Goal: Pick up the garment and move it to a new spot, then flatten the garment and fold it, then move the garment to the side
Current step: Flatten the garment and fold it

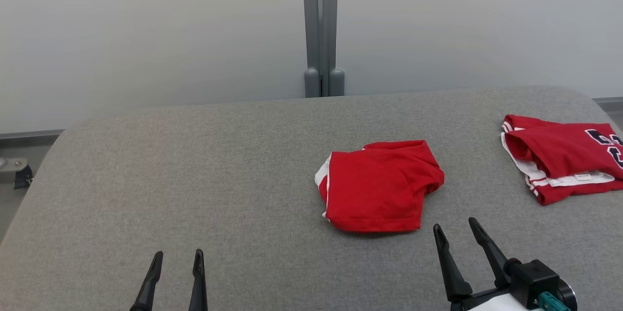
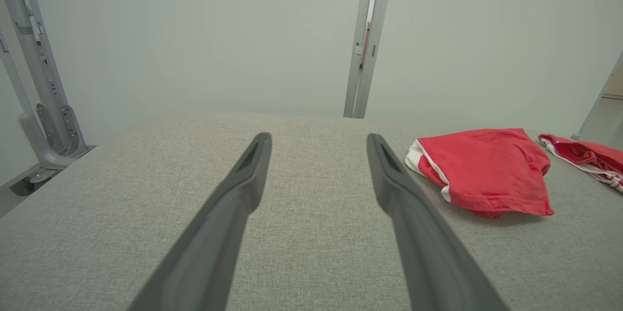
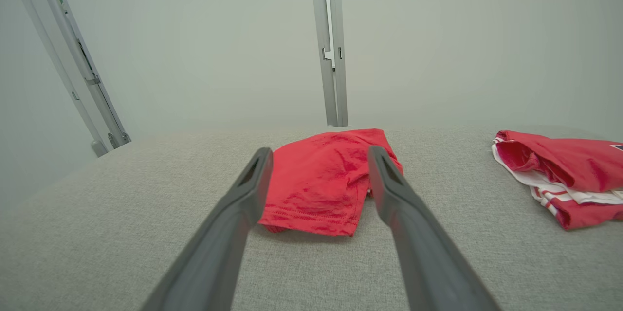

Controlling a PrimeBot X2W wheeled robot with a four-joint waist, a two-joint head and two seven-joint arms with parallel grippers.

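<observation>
A red garment [image 1: 379, 185] with white side trim lies bunched in a loose fold on the grey padded table [image 1: 194, 179], right of centre. It also shows in the left wrist view as the garment [image 2: 486, 170] at the right, and in the right wrist view as the garment [image 3: 321, 182] straight ahead between the fingers. My right gripper [image 1: 456, 229] is open, just near of the garment's lower right corner, apart from it. Near the front edge at the left, my left gripper [image 1: 177, 256] stands open with nothing in it.
A second red jersey [image 1: 564, 162] with white trim and dark numbers lies folded at the table's right edge. A grey metal post [image 1: 321, 28] rises behind the table against a pale wall. The table's left half is bare fabric.
</observation>
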